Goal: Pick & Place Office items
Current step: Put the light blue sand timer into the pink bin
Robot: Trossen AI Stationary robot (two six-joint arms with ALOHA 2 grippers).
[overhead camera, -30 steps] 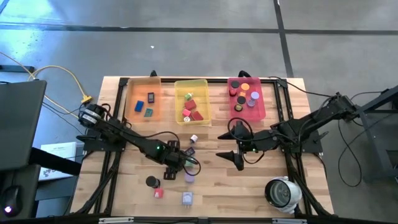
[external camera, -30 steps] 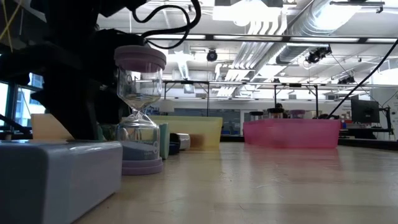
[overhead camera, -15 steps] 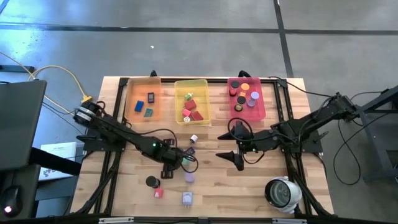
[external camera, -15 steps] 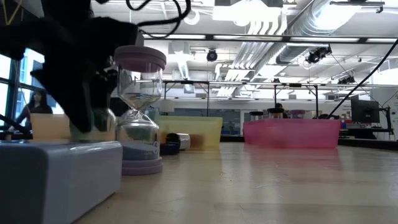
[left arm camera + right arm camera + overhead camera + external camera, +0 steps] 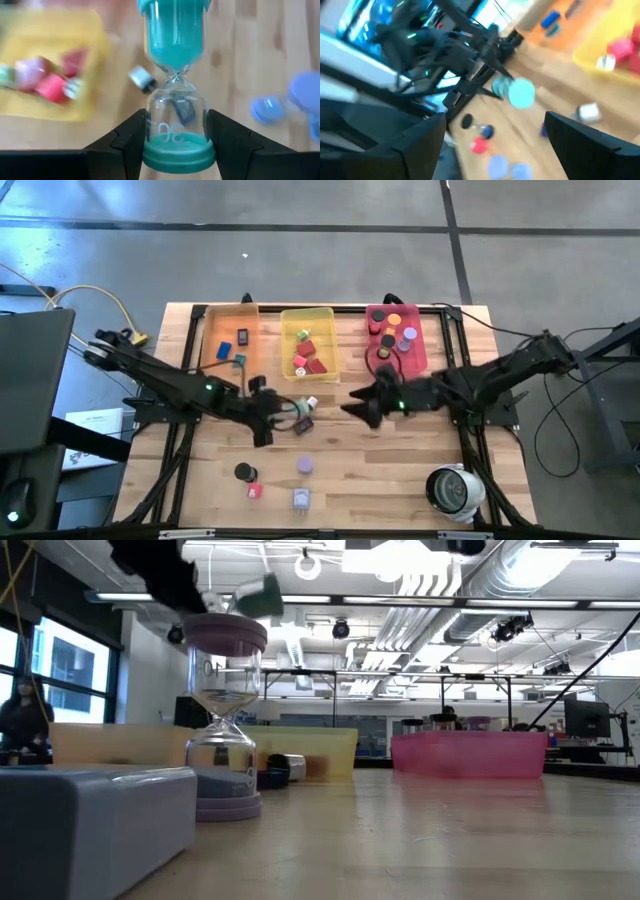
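My left gripper is shut on a teal hourglass and holds it in the air over the table's middle, near the yellow tray. The low view shows one teal cap high up. My right gripper hovers open to the right of it, with nothing between its fingers. A lavender hourglass stands upright on its base. A black disc, a red cube and a lavender-grey box lie near the front edge. My left gripper pinches the teal hourglass between its two fingers, at the clear glass bulb just ahead of the near teal cap. The fingers slant down from the table's left. The hourglass sticks out forward beyond them, lengthwise, lifted clear of the table.
The orange tray, yellow tray and pink tray stand in a row along the far edge, each with small pieces inside. A small white piece and a dark piece lie under the held hourglass. A large white round device sits front right.
My left gripper has risen and drawn back toward the table's far left, lifting the teal hourglass clear of the table from beside the lavender hourglass. My right gripper has rolled about its own line and shifted a little toward the far left.
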